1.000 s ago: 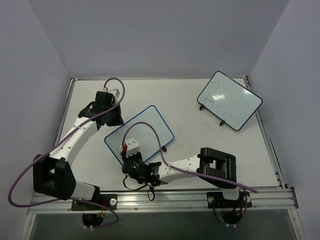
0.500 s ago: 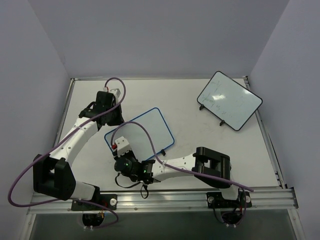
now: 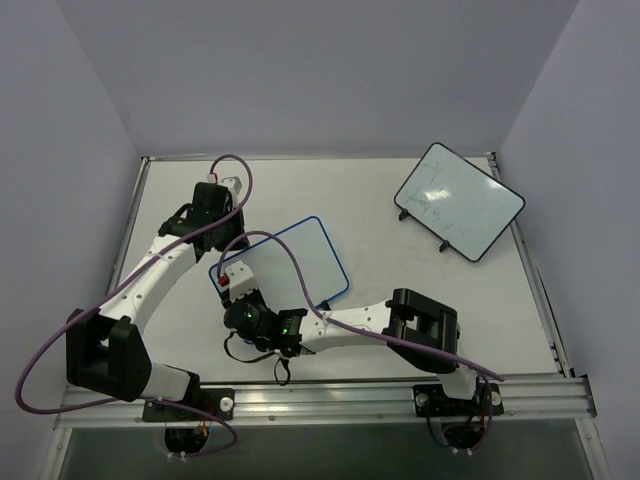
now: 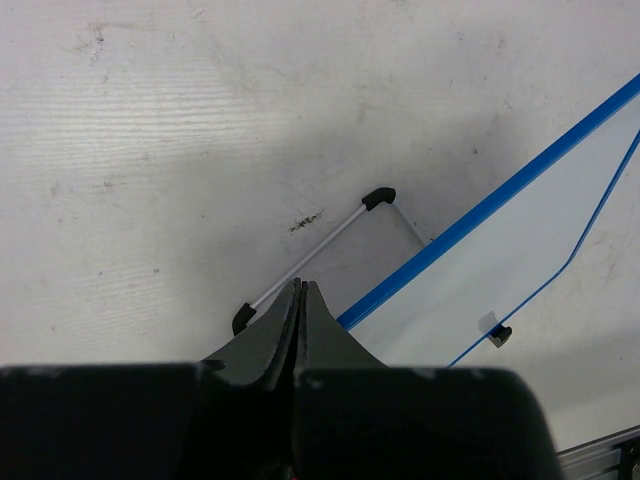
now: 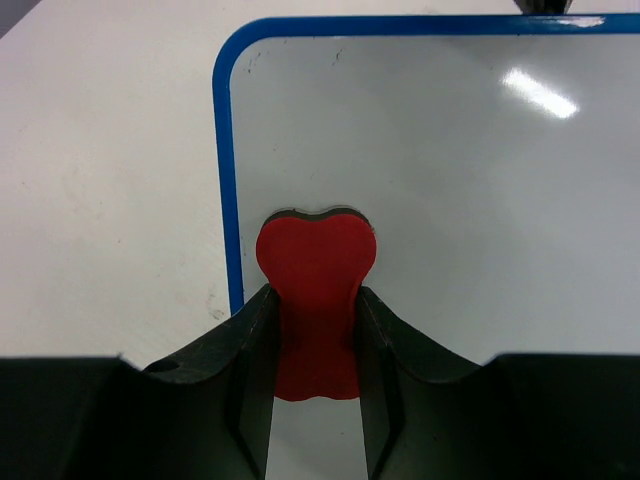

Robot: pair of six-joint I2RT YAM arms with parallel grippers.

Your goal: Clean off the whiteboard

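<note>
Right tool (image 5: 314, 300) clamps red eraser (image 5: 316, 262), which sits on whiteboard (image 5: 480, 200) just inside a blue corner. Left tool (image 4: 300, 300) is pinched fully together beside the board's wire foot (image 4: 315, 240).

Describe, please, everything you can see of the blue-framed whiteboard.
The whiteboard is a rounded rectangle: glossy white face, a few small dark marks near one corner, thin blue frame. It stands on the table, on a wire foot with black tips. The right pincer holds a red eraser at its face, beside one rounded corner.
</note>
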